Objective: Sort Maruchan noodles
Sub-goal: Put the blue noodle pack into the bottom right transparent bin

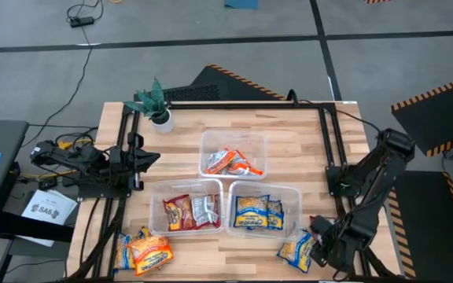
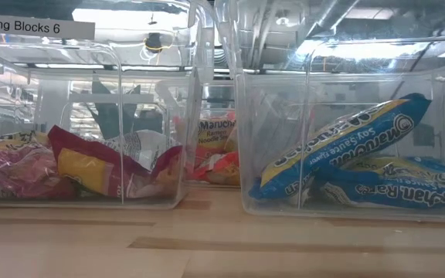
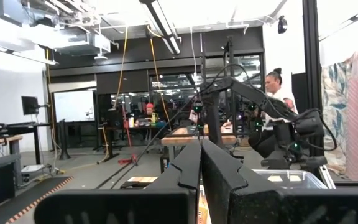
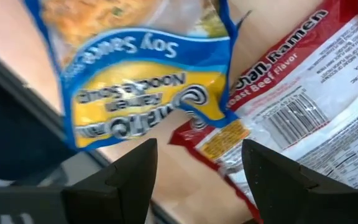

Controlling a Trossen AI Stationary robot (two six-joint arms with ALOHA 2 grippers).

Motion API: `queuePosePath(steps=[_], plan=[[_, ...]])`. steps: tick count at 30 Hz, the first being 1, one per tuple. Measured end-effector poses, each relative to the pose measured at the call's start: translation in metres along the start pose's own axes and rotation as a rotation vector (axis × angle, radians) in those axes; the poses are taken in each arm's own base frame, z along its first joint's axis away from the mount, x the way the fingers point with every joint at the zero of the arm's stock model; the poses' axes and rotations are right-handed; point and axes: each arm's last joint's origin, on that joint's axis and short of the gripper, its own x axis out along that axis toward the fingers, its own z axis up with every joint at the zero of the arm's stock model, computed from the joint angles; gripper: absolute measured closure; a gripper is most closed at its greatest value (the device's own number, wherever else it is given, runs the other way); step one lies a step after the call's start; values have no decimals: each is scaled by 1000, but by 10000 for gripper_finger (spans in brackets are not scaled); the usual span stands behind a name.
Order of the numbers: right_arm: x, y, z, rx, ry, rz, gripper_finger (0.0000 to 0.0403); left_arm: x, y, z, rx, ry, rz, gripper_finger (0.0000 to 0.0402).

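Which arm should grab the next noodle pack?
Probably the right. Its tool hangs open right over the blue-and-yellow soy sauce packet and a red roast beef packet near the table's front right corner. The left tool is shut, parked off at the table's left edge.

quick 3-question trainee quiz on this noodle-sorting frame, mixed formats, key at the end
1. True or false: the right gripper is shut on a packet.
2. Which tub holds the blue-and-yellow soy sauce packets? A) far tub B) near right tub C) near left tub
3. Fill in: the left gripper is ____ and parked at the table's left edge.

Key: 1 false, it is open above a loose soy sauce packet and a roast beef packet; 2 B; 3 shut.
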Motion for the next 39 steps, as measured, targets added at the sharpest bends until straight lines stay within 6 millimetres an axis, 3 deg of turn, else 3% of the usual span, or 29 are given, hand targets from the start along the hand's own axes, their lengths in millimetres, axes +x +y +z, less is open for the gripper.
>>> queuePosePath(steps=[7, 22, 34, 39], plan=[[13, 1, 2, 25, -36, -50, 148, 0, 0, 0, -1, 0, 0, 401], [7, 5, 6, 97, -110, 36, 148, 0, 0, 0, 5, 0, 0, 401], [27, 4, 4, 88, -92, -54, 148, 0, 0, 0, 6, 0, 0, 401], [27, 4, 4, 47, -83, -66, 190, 0, 0, 0, 20, -2, 1, 401]])
